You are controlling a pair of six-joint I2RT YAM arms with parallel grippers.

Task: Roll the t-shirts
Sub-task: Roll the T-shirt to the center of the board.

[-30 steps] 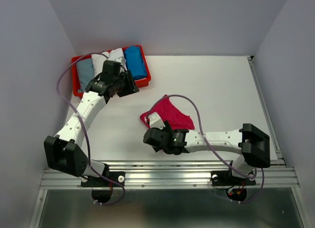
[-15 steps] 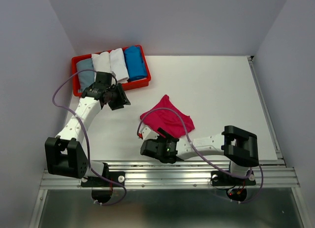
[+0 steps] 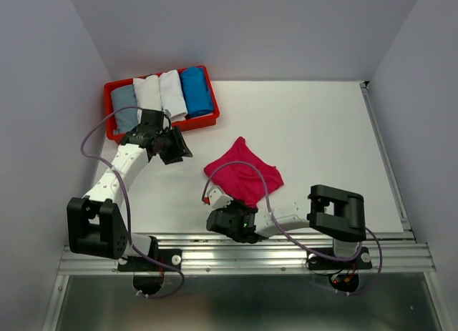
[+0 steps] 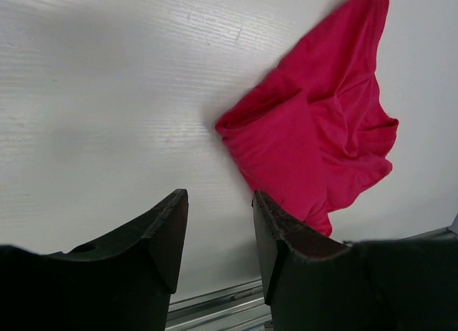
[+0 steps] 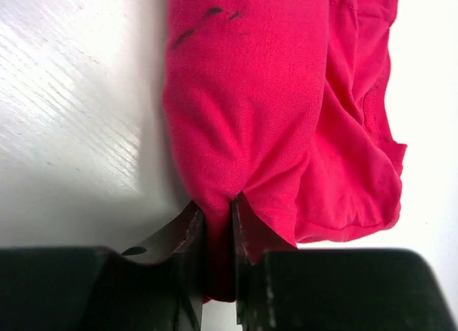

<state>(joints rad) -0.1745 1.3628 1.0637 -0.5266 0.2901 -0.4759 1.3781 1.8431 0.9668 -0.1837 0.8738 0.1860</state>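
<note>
- Right gripper (image 5: 219,208) is pinched tight on the pink tee (image 3: 243,175) at its near edge; the cloth runs off toward 1 o'clock.
- Left gripper (image 4: 218,202) gapes empty, with the tee at its 4 o'clock, well apart.
- Long axis looks roughly 10-to-4, but it is crumpled and hard to call.

Pink t-shirt (image 3: 243,175): plain bright magenta, few small dark marks.
Tray (image 3: 202,121), 11 o'clock: red.
Inside it: grey-blue t-shirt (image 3: 124,106), white t-shirts (image 3: 148,94), bright blue t-shirt (image 3: 195,90).
Worktop (image 3: 322,131): white, faint streaks.
Left hand (image 4: 218,199), right hand (image 5: 218,209): black.
Left arm (image 3: 118,170), right arm (image 3: 290,215): white, black joints.
Cables (image 3: 89,134): lilac.
</note>
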